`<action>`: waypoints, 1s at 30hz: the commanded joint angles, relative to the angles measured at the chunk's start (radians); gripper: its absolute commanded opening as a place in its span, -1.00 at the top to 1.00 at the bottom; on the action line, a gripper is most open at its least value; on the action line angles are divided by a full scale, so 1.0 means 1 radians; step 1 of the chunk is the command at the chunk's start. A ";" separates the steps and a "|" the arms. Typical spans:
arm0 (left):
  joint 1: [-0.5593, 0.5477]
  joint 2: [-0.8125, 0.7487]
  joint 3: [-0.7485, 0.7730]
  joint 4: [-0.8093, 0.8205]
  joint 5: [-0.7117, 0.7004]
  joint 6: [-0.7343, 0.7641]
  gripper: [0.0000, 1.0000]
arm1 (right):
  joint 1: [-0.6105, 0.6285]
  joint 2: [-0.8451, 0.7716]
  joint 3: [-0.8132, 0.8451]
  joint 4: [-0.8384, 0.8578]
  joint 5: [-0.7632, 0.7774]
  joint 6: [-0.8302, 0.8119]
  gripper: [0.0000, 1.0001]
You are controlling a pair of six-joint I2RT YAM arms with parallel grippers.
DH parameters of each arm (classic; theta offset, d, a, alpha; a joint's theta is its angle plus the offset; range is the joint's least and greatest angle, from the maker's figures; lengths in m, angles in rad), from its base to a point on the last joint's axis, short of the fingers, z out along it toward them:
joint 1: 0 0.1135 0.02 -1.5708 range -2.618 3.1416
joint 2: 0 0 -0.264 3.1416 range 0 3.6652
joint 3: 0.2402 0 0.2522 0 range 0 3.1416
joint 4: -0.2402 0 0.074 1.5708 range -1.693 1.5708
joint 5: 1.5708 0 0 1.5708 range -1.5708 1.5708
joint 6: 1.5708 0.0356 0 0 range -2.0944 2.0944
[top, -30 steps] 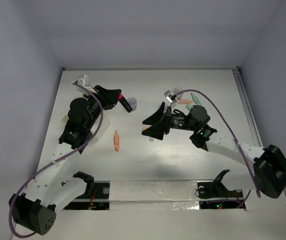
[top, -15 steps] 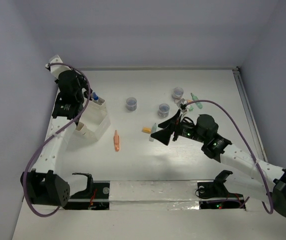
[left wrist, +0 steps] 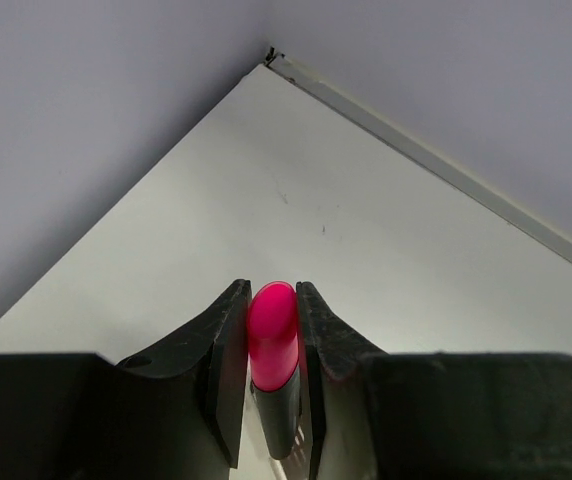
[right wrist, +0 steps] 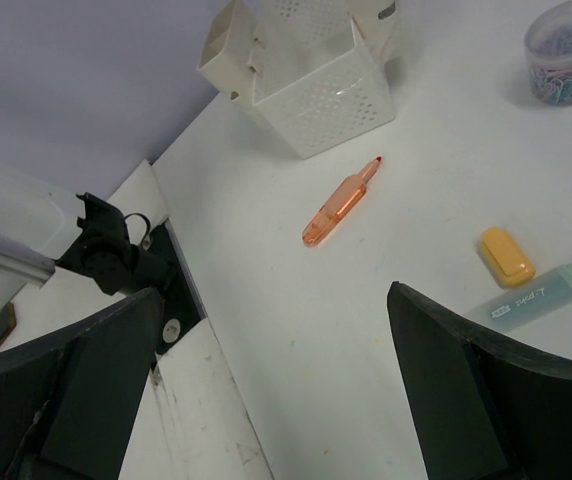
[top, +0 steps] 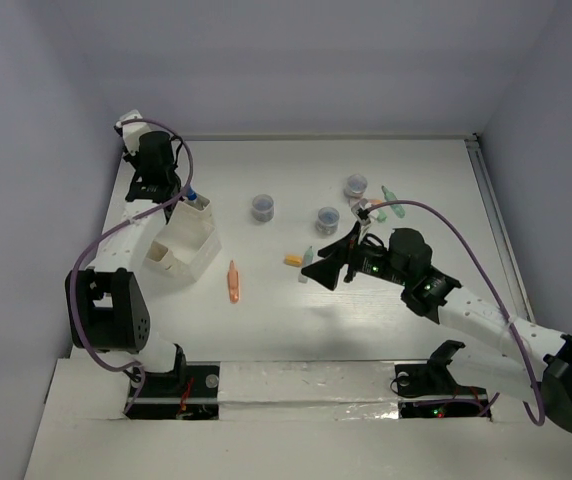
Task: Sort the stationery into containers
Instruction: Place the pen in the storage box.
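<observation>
A robotics lab test cell: a white table [top: 296,330] boxed in by plain grey walls [top: 316,70], with robot arms [top: 476,318] bolted at its edge.

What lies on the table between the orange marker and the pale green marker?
A stubby orange piece, near the pale green marker; the right wrist view shows it.

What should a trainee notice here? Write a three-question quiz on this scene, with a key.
1. True or false: the right gripper is shut on the orange marker.
2. The left gripper holds: A) a pink highlighter; B) a round jar; C) nothing.
3. Which lies nearer the white bins: the orange marker or the pale green highlighter?
Key: 1 false, its jaws stand open, apart from the marker; 2 A; 3 the orange marker.
</observation>
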 commanded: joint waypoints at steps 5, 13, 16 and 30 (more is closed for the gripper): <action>0.003 -0.001 -0.014 0.180 0.038 -0.010 1.00 | -0.003 0.004 0.004 0.031 -0.007 -0.016 -0.99; 0.003 0.012 -0.060 0.210 0.063 0.012 1.00 | -0.003 0.019 0.009 0.027 0.008 -0.024 -0.99; 0.003 0.008 -0.110 0.258 0.078 0.038 1.00 | -0.003 0.019 0.012 0.022 0.014 -0.028 -0.99; -0.027 0.006 -0.126 0.241 0.102 0.048 0.52 | -0.003 -0.003 0.012 -0.018 0.106 -0.048 -1.00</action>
